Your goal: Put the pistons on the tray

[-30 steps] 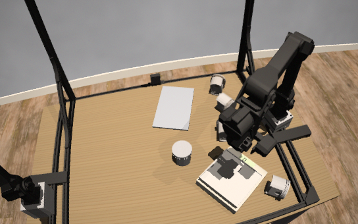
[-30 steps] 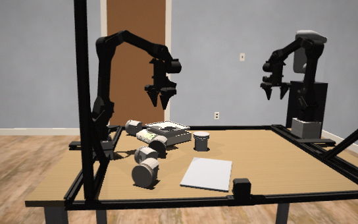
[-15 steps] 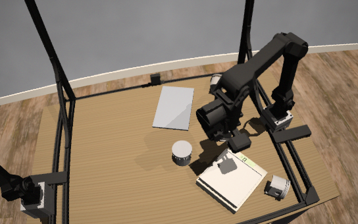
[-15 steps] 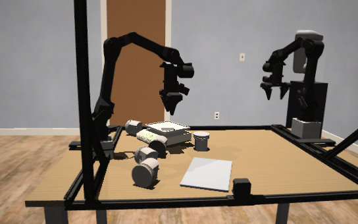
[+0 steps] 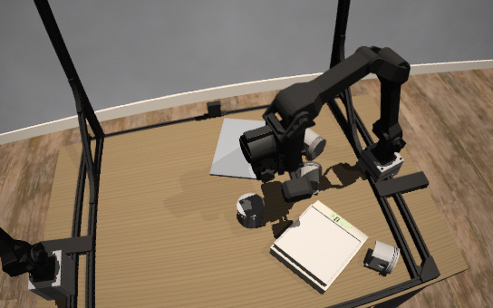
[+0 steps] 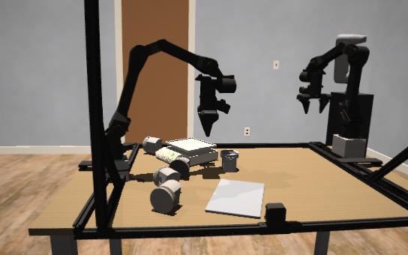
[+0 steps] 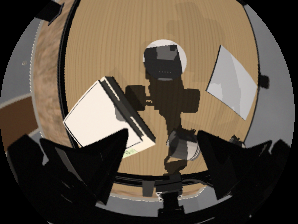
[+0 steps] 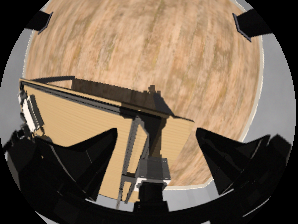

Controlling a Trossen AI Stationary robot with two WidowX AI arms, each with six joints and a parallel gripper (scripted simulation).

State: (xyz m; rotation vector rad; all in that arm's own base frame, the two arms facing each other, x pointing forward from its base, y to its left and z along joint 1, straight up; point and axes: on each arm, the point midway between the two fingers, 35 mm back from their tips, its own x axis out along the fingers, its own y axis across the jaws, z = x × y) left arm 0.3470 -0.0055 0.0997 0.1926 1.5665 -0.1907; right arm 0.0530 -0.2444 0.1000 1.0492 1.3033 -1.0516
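The steel tray (image 5: 228, 147) (image 6: 236, 199) (image 7: 227, 85) lies flat and bare. One piston (image 5: 250, 212) (image 6: 229, 163) (image 7: 183, 56) stands upright between tray and scale. Another piston (image 5: 382, 257) (image 6: 151, 145) lies beyond the scale. Three more lie in a row near the left arm's base: the nearest to the scale (image 5: 313, 173) (image 6: 179, 166) (image 7: 182, 145), a middle one (image 5: 315, 144) (image 6: 166, 175), and the farthest (image 6: 163, 199), hidden by the arm in the top view. My left gripper (image 6: 208, 134) (image 7: 164, 133) is open and empty, high above the table. My right gripper (image 6: 314, 112) (image 8: 158, 132) is open and empty, in the air.
The white scale (image 5: 317, 245) (image 6: 191, 144) (image 7: 95, 117) has nothing on it; its small green display (image 5: 340, 220) is too small to read surely. Black frame rails run along the table edges, with uprights at the corners. A small black block (image 5: 214, 109) (image 6: 275, 213) sits on the rail behind the tray.
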